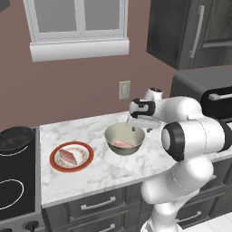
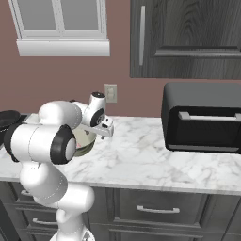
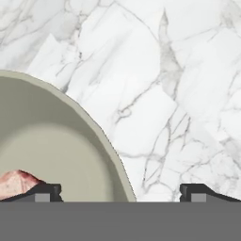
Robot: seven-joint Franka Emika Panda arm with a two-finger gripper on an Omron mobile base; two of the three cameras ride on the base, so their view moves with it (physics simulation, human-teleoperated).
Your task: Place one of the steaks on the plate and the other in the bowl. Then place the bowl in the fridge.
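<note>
A: Start at the jaws. How do they stand?

B: Spread wide, nothing between them. In the hand view the two-finger gripper point(image 3: 120, 190) straddles the cream rim of the small deep greenish bowl point(image 3: 56, 141): one finger tip sits over the bowl's inside, the other over bare white marble counter point(image 3: 179, 94).

A: And the meat?

B: One flat pink-red raw steak point(image 1: 123, 144) lies in the bottom of that bowl, just under the inner finger tip. The left base view shows the gripper point(image 1: 136, 128) hovering above the bowl's near-right rim.

A: So the coming move turns on the rim?

B: I judge so. The wall runs between the jaws, so closing as they stand should pinch it. The bowl has no long axis, so any point on the rim serves.

A: Further out?

B: Beyond the bowl, on its far side from the jaws, the second steak point(image 1: 67, 156) rests on the round white plate with the red-orange ring point(image 1: 86, 158). Both steaks look placed; carrying the bowl to the fridge remains.
</note>
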